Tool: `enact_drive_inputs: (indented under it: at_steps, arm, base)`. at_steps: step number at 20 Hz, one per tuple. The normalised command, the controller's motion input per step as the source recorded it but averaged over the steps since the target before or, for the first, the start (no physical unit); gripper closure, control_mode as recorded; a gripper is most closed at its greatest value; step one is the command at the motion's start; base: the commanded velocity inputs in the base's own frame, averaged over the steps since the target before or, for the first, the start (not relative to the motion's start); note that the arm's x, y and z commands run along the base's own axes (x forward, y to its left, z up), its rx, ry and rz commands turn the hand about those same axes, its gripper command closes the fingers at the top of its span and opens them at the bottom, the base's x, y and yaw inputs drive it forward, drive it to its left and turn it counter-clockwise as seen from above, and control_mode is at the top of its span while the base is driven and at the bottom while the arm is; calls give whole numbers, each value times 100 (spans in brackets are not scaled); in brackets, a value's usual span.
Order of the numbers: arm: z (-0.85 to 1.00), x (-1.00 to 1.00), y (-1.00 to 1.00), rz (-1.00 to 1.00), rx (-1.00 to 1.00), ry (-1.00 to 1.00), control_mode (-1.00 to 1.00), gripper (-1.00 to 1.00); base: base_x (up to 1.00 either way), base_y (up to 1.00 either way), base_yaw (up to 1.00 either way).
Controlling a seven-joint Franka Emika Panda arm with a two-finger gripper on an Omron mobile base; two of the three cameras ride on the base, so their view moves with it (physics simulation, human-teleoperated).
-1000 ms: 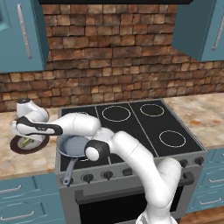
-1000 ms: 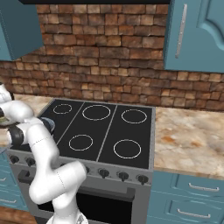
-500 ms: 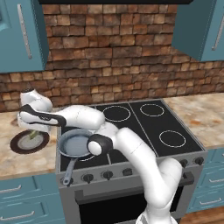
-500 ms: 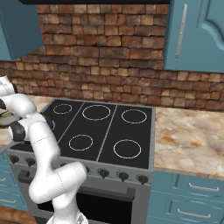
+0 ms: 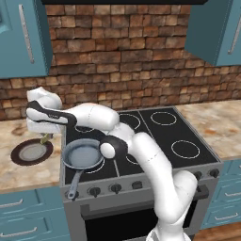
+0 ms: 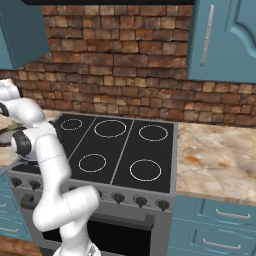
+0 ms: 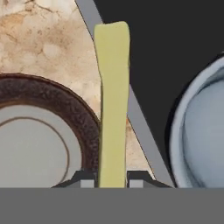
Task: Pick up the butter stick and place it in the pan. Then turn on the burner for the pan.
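Stove: pan sits on front-left burner, handle toward front edge. Plate on counter left of stove. Gripper hangs above stove's left edge, jaws clamped on butter stick, stick lifted clear. Step: transport. Next: shift over pan, lower, release.

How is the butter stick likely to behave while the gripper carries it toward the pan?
The butter stick juts far beyond the fingertips without drooping, so it probably stays stiff. Held by one end, it might pivot or slip. Thin and small, it is likely light.
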Motion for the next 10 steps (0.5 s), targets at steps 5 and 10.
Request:
enact_drive_inputs:
  at_steps: [5, 10]
  arm:
    - [11, -32, -62, 0, 3, 0, -100, 100]
    - [12, -35, -58, 0, 7, 0, -100, 100]
  base:
    - [0, 0, 0]
    - [0, 0, 0]
